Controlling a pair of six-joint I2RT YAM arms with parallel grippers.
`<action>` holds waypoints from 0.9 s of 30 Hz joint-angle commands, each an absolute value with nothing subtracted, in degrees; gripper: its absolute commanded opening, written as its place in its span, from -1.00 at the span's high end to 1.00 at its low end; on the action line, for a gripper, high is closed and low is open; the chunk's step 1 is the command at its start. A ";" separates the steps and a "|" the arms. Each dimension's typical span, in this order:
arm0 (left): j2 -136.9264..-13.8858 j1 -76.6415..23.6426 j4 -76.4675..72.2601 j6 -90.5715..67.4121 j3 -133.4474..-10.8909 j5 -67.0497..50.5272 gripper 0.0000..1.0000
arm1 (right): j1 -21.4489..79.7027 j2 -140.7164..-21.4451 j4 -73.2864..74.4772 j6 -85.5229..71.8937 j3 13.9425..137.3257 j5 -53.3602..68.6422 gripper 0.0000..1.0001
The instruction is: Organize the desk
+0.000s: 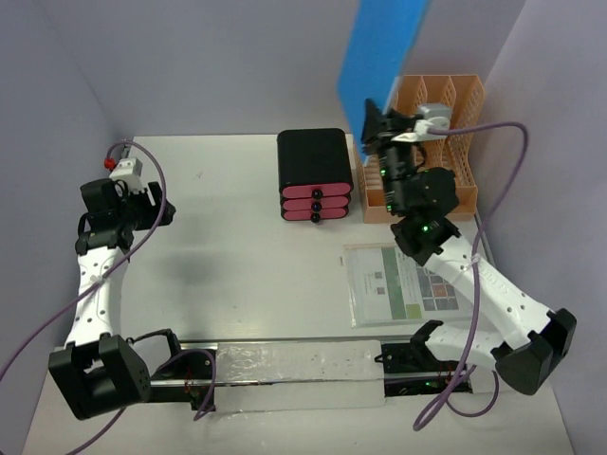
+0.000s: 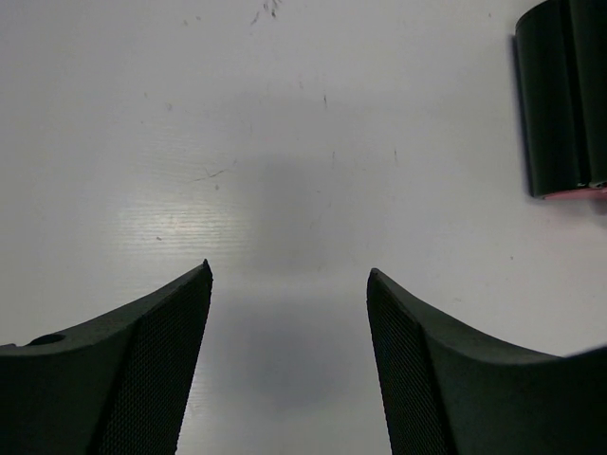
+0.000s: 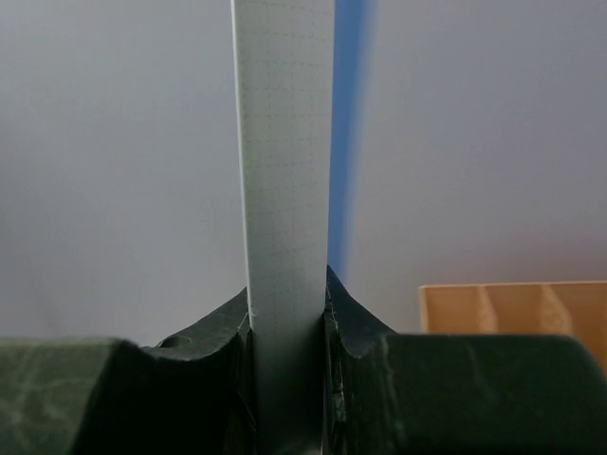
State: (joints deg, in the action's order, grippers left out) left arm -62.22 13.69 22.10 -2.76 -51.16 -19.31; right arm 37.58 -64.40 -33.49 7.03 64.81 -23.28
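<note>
Right gripper (image 3: pixel 287 303) pinches a thin, flat blue book (image 1: pixel 384 47) upright by the orange slotted plastic rack (image 1: pixel 463 100); left gripper (image 2: pixel 289 277) hangs spread over the large white desk (image 2: pixel 285 114).

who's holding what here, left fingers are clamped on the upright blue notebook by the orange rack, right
No, it is the right fingers clamped on the upright blue notebook by the orange rack; the top external view shows it.

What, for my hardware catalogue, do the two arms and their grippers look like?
Both arms have white links, black joints and black bases. The left arm and right arm each trail a purple cable. Small green lights glow on the right arm's joints. The left gripper and right gripper have black curved fingers; the left's inner faces are mesh-textured.
</note>
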 commanded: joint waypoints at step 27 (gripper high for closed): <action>-70.44 14.68 11.95 3.97 -49.11 -20.07 -0.50 | 3.78 -79.17 -53.98 10.49 60.08 -0.68 1.00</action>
State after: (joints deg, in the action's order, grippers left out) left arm -70.20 14.16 15.18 3.88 -48.23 -20.75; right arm 4.88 -77.99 -44.93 8.46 59.55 -1.89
